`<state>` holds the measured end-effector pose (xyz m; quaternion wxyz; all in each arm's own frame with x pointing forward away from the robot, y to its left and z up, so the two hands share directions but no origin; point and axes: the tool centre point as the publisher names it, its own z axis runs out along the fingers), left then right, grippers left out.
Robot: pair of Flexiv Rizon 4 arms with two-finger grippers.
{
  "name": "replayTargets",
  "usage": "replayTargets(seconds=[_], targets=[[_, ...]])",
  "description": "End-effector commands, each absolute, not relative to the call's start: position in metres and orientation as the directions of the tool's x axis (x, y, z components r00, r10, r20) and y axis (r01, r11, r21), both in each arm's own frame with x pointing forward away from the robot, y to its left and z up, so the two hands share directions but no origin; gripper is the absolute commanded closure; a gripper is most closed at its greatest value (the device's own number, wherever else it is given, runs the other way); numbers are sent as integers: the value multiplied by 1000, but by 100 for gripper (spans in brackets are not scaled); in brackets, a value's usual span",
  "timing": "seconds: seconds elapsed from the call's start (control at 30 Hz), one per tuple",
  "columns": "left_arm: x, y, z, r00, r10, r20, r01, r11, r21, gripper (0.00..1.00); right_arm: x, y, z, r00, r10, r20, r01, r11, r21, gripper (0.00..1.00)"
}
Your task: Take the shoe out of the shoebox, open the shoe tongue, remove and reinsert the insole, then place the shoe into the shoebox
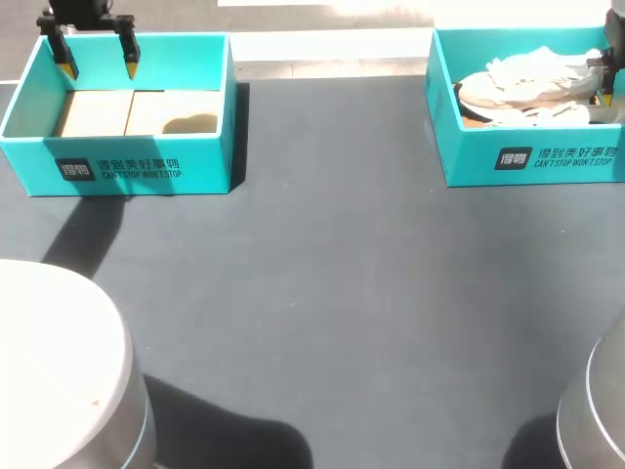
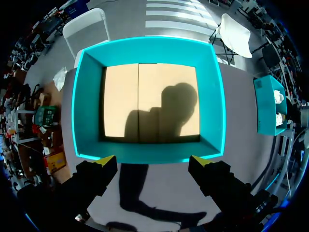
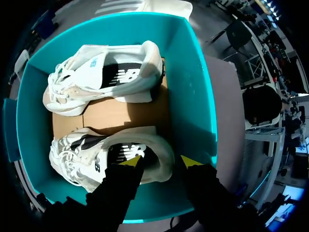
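Two white sneakers stand upright in the right teal shoebox (image 1: 527, 161), one (image 3: 101, 72) farther from my right gripper and one (image 3: 91, 159) nearer. My right gripper (image 3: 161, 161) is down inside this box (image 3: 195, 96), at the head view's right edge (image 1: 605, 90). It is open, its fingers half closed on either side of the nearer sneaker's heel. One tip sits at the shoe's opening. The other stands just outside the heel with a thin gap. My left gripper (image 1: 98, 68) hangs wide open over the left shoebox (image 1: 117, 166), holding nothing.
The left shoebox (image 2: 149, 153) holds only its bare cardboard floor (image 2: 145, 101). My left gripper (image 2: 153, 162) is above its near wall. Dark tabletop (image 1: 332, 274) stretches between and in front of the two boxes. The rounded arm bases fill the head view's lower corners.
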<state>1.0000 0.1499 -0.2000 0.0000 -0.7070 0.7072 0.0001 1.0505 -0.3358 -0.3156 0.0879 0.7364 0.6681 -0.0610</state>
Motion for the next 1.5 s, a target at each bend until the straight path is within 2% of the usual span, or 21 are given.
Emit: replayTargets(seconds=[0.03, 0.37, 0.5, 0.57, 0.6, 0.67, 0.7, 0.73, 0.77, 1.07, 1.3, 1.5], targets=[[1000, 150, -200, 0, -1000, 0, -1000, 0, 0, 0, 1050, -341, -325, 100, 975, -197, 994, -91, 55, 52], [1000, 150, -200, 0, -1000, 0, -1000, 0, 0, 0, 1052, -350, -348, 101, 974, -202, 994, -93, 50, 50], [1000, 150, -200, 0, -1000, 0, -1000, 0, 0, 0, 1050, -348, -360, 97, 976, -195, 995, -91, 40, 41], [1000, 150, -200, 0, -1000, 0, -1000, 0, 0, 0, 1050, -348, -363, 96, 976, -194, 995, -91, 33, 51], [1000, 150, -200, 0, -1000, 0, -1000, 0, 0, 0, 1050, -348, -364, 95, 976, -198, 995, -91, 27, 52], [1000, 150, -200, 0, -1000, 0, -1000, 0, 0, 0, 1049, -348, -367, 100, 975, -199, 995, -98, 20, 66], [1000, 150, -200, 0, -1000, 0, -1000, 0, 0, 0, 1048, -349, -368, 102, 974, -204, 995, -101, 15, 76], [1000, 150, -200, 0, -1000, 0, -1000, 0, 0, 0, 1047, -349, -368, 103, 973, -207, 995, -102, 15, 95], [1000, 150, -200, 0, -1000, 0, -1000, 0, 0, 0, 1045, -349, -368, 103, 972, -212, 995, -102, 15, 100], [1000, 150, -200, 0, -1000, 0, -1000, 0, 0, 0, 1036, -352, -341, 72, 965, -250, 997, -71, 14, 100], [1000, 150, -200, 0, -1000, 0, -1000, 0, 0, 0, 1028, -346, -262, 80, 957, -280, 996, -86, -7, 100], [1000, 150, -200, 0, -1000, 0, -1000, 0, 0, 0, 1025, -333, -197, 133, 950, -283, 991, -129, 34, 100]])
